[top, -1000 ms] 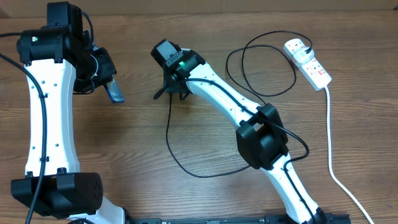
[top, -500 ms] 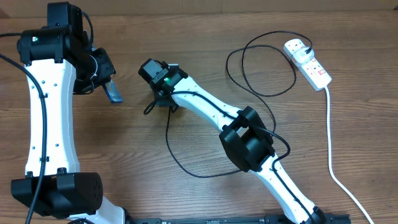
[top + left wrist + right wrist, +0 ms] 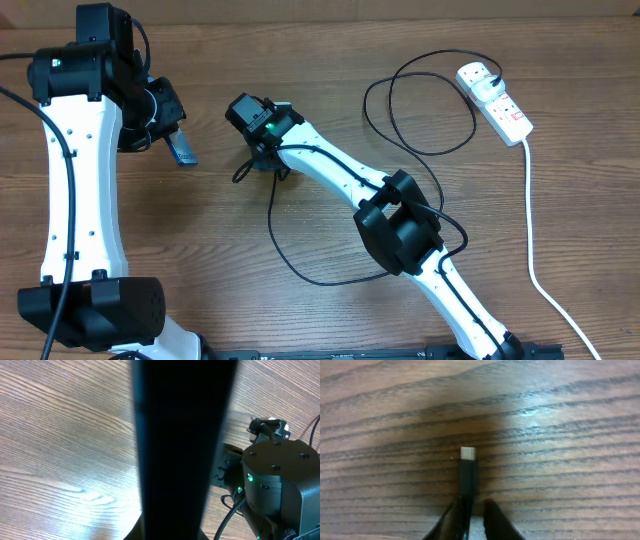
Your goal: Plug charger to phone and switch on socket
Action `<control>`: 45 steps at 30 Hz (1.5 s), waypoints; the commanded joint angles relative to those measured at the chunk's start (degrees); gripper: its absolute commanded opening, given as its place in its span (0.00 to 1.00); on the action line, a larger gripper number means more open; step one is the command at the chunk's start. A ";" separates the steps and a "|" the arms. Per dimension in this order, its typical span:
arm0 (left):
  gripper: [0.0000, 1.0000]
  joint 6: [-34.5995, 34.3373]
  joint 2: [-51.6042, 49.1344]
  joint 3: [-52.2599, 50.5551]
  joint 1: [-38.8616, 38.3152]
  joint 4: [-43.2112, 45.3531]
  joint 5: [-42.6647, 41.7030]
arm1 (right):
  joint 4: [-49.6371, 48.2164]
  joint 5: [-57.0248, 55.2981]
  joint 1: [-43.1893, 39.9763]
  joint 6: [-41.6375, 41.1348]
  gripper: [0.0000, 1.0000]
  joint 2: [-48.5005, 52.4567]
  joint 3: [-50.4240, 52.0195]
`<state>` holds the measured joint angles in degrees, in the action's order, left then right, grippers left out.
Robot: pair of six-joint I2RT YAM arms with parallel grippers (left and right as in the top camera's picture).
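Our right fingers (image 3: 496,521) are pinched almost closed on the charger (image 3: 468,477), just behind its small rigid connector. The light, limp cable lies looped on the tabletop (image 3: 220,260). Our left fingers (image 3: 170,128) grip the phone (image 3: 183,149) above the wood. We judge it slick, best held by its edges.

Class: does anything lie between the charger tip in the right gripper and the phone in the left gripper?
Nothing visible: only bare table lies between the charger tip in the right gripper and the phone in the left gripper.
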<state>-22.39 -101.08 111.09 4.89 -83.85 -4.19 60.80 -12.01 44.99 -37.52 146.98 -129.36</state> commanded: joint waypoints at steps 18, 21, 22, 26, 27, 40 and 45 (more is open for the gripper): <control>0.04 0.11 -0.09 0.66 -0.04 0.28 0.11 | -0.74 5.64 -5.33 6.54 0.06 0.81 0.81; 0.04 0.09 -0.09 0.66 -0.04 0.28 0.04 | -0.55 5.64 -5.33 6.47 0.06 1.05 0.83; 0.04 0.11 -0.09 0.66 -0.04 0.28 0.00 | -0.63 5.62 -5.33 6.47 0.05 1.22 0.83; 0.04 0.13 -0.09 0.66 -0.04 0.22 -0.26 | -0.61 5.62 -5.38 5.86 0.05 1.70 0.83; 0.04 0.13 -0.09 0.66 -0.04 0.17 -0.28 | -0.48 5.64 -5.40 5.86 0.05 2.01 0.83; 0.04 6.71 -0.09 0.66 -0.02 3.58 -11.15 | 4.26 5.66 -5.40 7.41 0.04 -3.61 0.15; 0.04 10.56 -0.09 0.66 0.09 9.18 -25.49 | 8.09 5.68 -4.94 8.61 0.04 -15.58 0.15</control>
<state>-16.71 -101.08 111.09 4.91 -77.17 -16.64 67.92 -6.22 39.48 -30.35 143.31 -128.66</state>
